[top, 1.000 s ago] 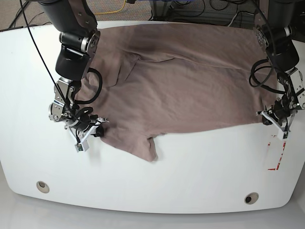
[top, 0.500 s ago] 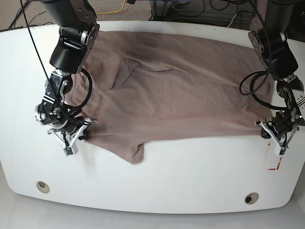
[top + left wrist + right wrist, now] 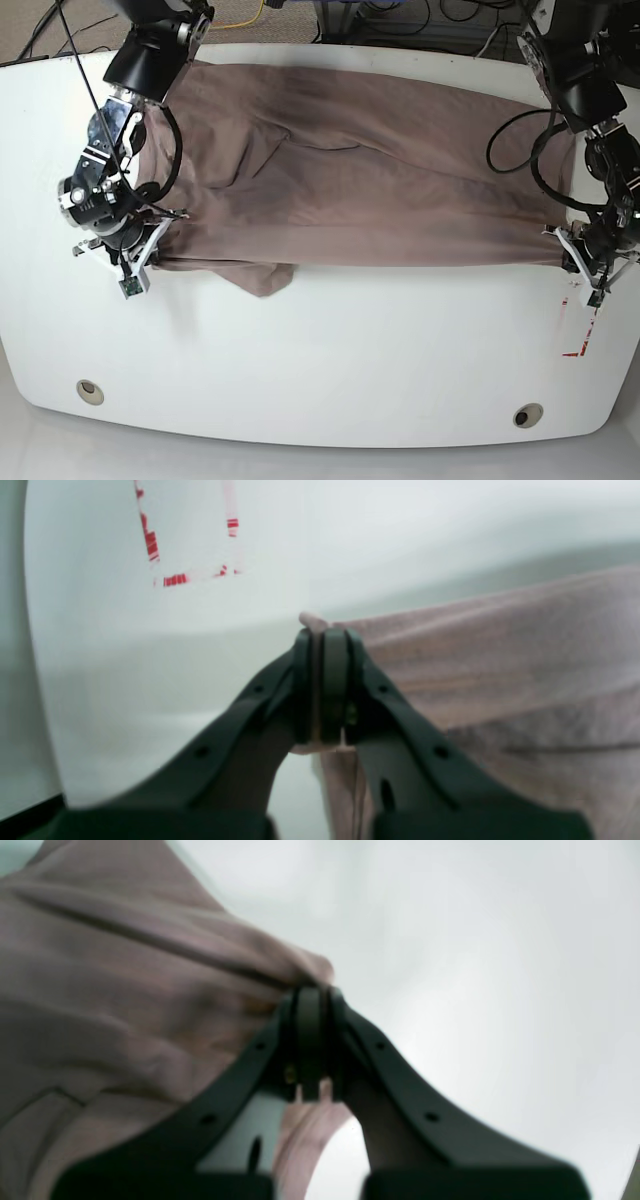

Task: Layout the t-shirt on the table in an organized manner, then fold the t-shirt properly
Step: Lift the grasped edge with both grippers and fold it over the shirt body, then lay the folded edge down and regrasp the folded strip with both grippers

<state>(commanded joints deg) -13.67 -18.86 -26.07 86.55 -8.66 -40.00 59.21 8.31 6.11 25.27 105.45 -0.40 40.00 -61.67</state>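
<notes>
Both arms have drawn further apart since the earlier frames, and the t-shirt (image 3: 370, 175) is pulled wider and flatter between them, its near edge now running almost straight across the worktop (image 3: 330, 370). What hung down as a long flap near the left of the base view has shrunk to a short fold just beside the right gripper (image 3: 143, 250).

That right gripper has its fingers (image 3: 310, 1040) pressed together on a bunched corner of the cloth, with a bit of fabric showing past the tips in the right wrist view. On the opposite side, the left gripper (image 3: 578, 258) has its fingers (image 3: 334, 680) clamped on the other corner, a thin strip of fabric squeezed between them, close to the worktop's edge.

Red tape (image 3: 580, 335) marks lie just beside the left gripper, towards the near edge; the left wrist view shows them as broken red lines (image 3: 150, 540) on the white surface beyond the fingers. Two round grey grommets (image 3: 89, 390) sit along the near edge, well apart from the cloth. Some creases remain across the middle of the shirt
</notes>
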